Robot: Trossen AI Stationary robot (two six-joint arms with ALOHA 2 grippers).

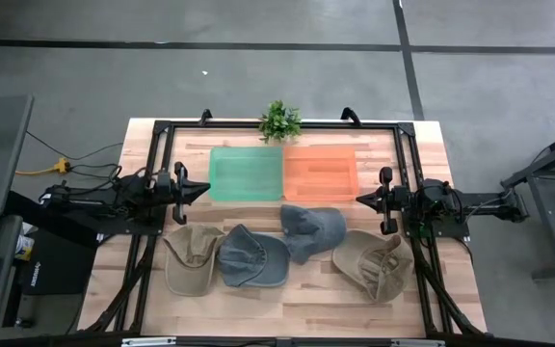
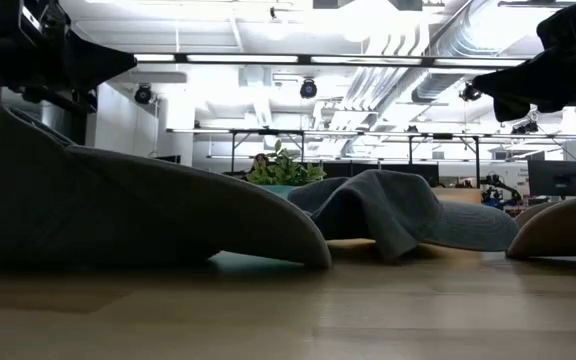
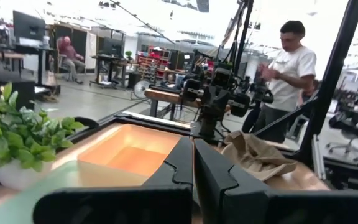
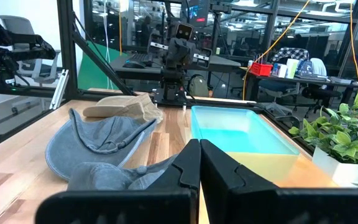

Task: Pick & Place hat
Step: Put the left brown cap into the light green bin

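Seen level from the table top, a grey cap (image 2: pixel 118 210) fills the near left, cut off at the edge and hiding most of the green tray (image 2: pixel 258 262) behind. Tan cap (image 2: pixel 563 228) cut off at the right edge. Potted plant (image 2: pixel 283 168) only partly visible above the caps. Both arms barely showing as dark shapes at the top corners.

four hats (image 1: pixel 254 256) lie on the table, with two bins (image 1: pixel 246 173), one plant (image 1: pixel 279 121) and two arms (image 1: pixel 114 198).

Bright overhead ceiling lights (image 2: pixel 268 58), glare in low view, near hat (image 2: pixel 118 210) backlit and blurred.
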